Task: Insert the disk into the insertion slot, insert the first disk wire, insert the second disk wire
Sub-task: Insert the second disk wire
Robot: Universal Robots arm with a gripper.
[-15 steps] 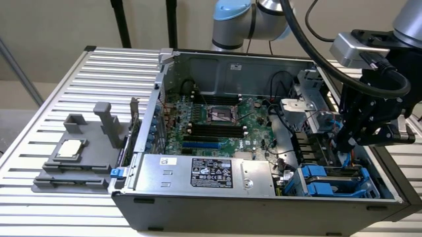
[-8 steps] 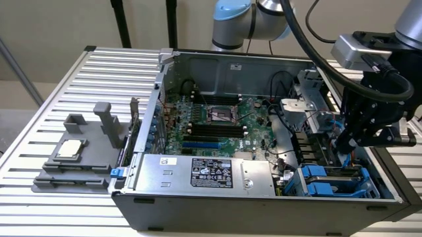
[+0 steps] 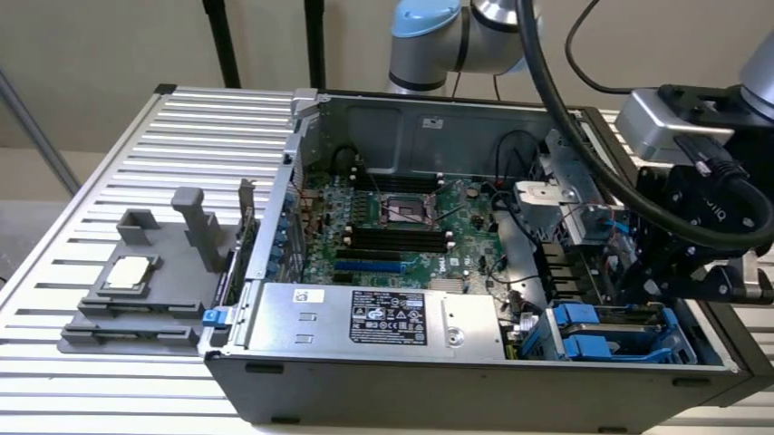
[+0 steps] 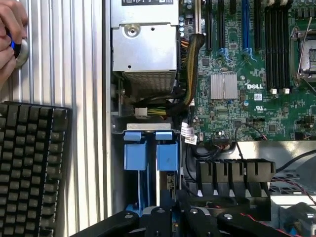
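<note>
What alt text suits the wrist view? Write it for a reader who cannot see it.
Looking down into an open computer case, two bright blue plastic drive clips sit in the blue-grey drive cage, beside a green motherboard and below a silver metal power supply box. A black keyboard lies on the ribbed metal table, and a person's hand touches a round button.

A: What colours sit below me?
B: Bright blue clips on the blue-grey insertion slot, a green motherboard, a black keyboard.
A: And my surface?
B: Pale grey, ribbed in stripes; the silver box wears a black label.
</note>
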